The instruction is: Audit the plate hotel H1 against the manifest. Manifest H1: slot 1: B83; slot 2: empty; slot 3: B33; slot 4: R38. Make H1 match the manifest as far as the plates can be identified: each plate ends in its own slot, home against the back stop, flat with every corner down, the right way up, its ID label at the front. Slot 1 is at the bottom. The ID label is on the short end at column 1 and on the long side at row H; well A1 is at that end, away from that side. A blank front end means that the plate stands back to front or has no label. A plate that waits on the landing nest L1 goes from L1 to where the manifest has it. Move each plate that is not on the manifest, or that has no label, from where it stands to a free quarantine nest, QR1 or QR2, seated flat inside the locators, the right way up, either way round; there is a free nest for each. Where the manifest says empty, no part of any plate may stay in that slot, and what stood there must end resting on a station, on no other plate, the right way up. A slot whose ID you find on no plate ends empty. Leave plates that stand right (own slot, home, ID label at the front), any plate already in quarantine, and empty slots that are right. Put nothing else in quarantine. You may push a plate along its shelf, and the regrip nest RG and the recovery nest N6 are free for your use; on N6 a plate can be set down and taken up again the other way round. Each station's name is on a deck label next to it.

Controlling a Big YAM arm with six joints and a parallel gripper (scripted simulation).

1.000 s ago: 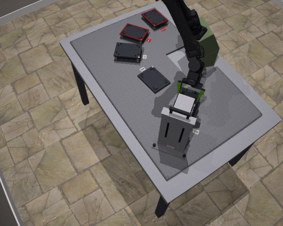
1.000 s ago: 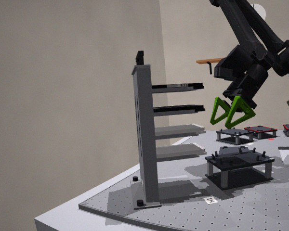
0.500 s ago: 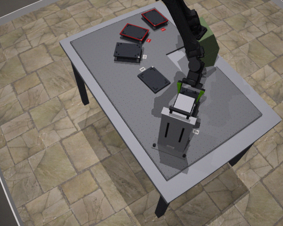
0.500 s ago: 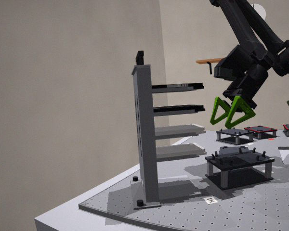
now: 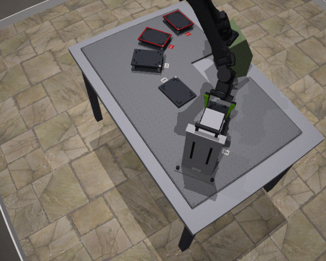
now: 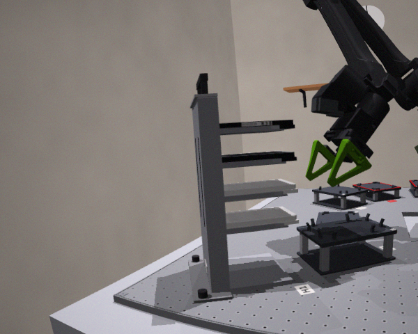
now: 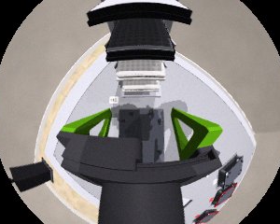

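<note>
The plate hotel H1 (image 5: 202, 151) (image 6: 209, 201) is a grey tower with four shelves. A dark plate (image 6: 256, 124) (image 5: 212, 119) (image 7: 140, 11) lies in the top slot, with a pale strip on its long side in the exterior view. A second dark plate (image 6: 258, 156) (image 7: 140, 43) lies in the third slot. The two lower shelves (image 6: 259, 187) (image 6: 259, 216) each hold a pale plate. My gripper (image 5: 217, 107) (image 6: 320, 179) (image 7: 141, 111) is open and empty. It hangs in front of the hotel's open side, at about the height of the third slot, clear of the plates.
Two red-rimmed nests (image 5: 155, 37) (image 5: 177, 20) stand at the far end, with a black raised nest (image 5: 147, 58) beside them. Another black nest (image 5: 177, 92) (image 6: 345, 233) stands close to the hotel's front. All look bare. An olive block (image 5: 240, 53) stands behind the arm.
</note>
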